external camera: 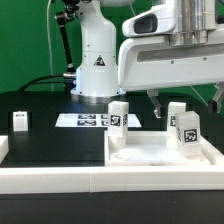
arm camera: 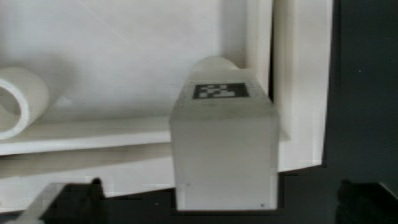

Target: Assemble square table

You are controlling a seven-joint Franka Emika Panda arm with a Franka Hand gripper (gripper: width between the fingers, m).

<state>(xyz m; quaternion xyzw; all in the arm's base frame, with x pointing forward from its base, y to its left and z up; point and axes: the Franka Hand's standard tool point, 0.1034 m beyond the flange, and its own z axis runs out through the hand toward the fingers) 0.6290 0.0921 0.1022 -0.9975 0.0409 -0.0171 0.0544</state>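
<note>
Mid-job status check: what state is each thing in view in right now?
hand: open, holding nothing.
tabletop: lying flat, recessed face up.
rear leg on the exterior view's right: upright, ungripped.
front tagged leg beside it: upright, ungripped.
middle leg: upright.
lone leg at the exterior view's left: lying on its side on the black table.

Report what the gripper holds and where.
Nothing is held. The gripper is open, its fingers clear of the white leg peg standing between them in the wrist view.
</note>
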